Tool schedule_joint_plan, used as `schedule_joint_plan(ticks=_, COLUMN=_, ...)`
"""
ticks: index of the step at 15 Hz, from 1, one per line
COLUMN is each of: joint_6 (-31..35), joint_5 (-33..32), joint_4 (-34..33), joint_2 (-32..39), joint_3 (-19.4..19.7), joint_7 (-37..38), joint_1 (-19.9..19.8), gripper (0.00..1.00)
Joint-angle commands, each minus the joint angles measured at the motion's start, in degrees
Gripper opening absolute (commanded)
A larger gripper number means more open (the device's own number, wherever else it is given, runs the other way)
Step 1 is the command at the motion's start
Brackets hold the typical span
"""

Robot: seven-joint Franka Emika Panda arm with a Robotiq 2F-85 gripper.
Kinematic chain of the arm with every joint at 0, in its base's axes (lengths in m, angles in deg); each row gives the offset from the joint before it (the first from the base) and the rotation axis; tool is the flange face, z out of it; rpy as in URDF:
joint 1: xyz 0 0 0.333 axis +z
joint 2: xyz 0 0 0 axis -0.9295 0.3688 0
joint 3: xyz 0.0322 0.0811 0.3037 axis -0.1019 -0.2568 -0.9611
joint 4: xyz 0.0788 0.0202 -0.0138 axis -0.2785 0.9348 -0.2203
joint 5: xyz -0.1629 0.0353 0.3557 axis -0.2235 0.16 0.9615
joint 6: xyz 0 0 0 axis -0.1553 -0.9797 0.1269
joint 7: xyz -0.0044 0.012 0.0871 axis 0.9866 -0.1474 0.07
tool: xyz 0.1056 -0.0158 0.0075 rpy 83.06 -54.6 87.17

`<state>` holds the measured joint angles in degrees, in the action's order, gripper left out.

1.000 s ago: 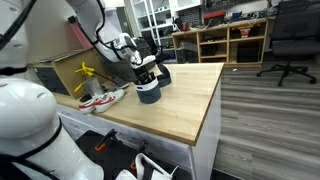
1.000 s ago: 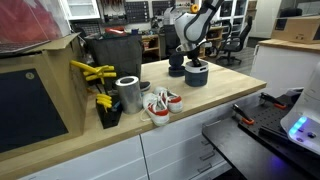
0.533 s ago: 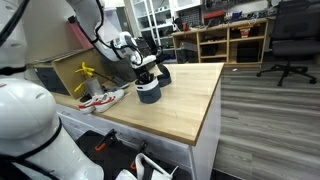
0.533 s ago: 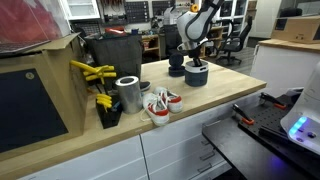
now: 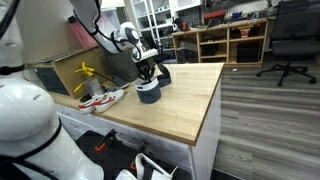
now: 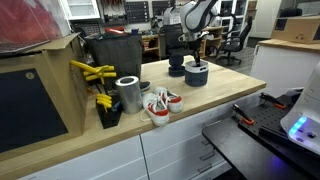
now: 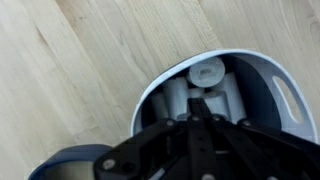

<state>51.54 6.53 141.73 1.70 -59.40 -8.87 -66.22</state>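
Nearest the camera in an exterior view, a pair of small white-and-red shoes [image 6: 160,103] lies at the front edge of the wooden table [image 6: 235,88]. A metal can [image 6: 127,93] stands just beside them, with some yellow tools [image 6: 92,72] behind it. Further along the table stands a dark bowl [image 6: 196,77], flat on the wood, and the gripper [image 6: 194,62] hangs straight down into its mouth. The wrist view shows the bowl's pale inside [image 7: 255,65] and several white rolls lying in it. There the gripper [image 7: 200,100] has its fingers pressed together just short of those rolls. Whether they pinch an edge of one or only touch it cannot be told. By the look of it the reach down and the closing are done, and the gripper has risen a little, with the bowl on the table and the rolls inside it. Just behind stands a second dark bowl [image 6: 176,68], with shelves and office chairs well beyond.
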Motion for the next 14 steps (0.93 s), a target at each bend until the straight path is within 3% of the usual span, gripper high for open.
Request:
schedule_joint_plan(ticks=1, joint_6=-3.3, joint_5=4.0, joint_4=-2.1, joint_2=-2.7, joint_3=-0.3, joint_7=0.5, joint_1=-0.2, gripper=0.00)
schedule_joint_plan(ticks=6, joint_6=-4.4, joint_5=5.6, joint_4=-3.3, joint_2=-4.2, joint_3=-0.1, joint_7=1.5, joint_1=0.4, gripper=0.00)
schedule_joint_plan(ticks=13, joint_6=-4.4, joint_5=2.2, joint_4=-1.9, joint_2=-2.6, joint_3=0.1, joint_7=4.1, joint_1=1.8, gripper=0.00)
schedule_joint_plan(ticks=14, joint_6=-4.4, joint_5=2.3, joint_4=-1.8, joint_2=-2.6, joint_3=0.0, joint_7=4.0, joint_1=1.9, gripper=0.17)
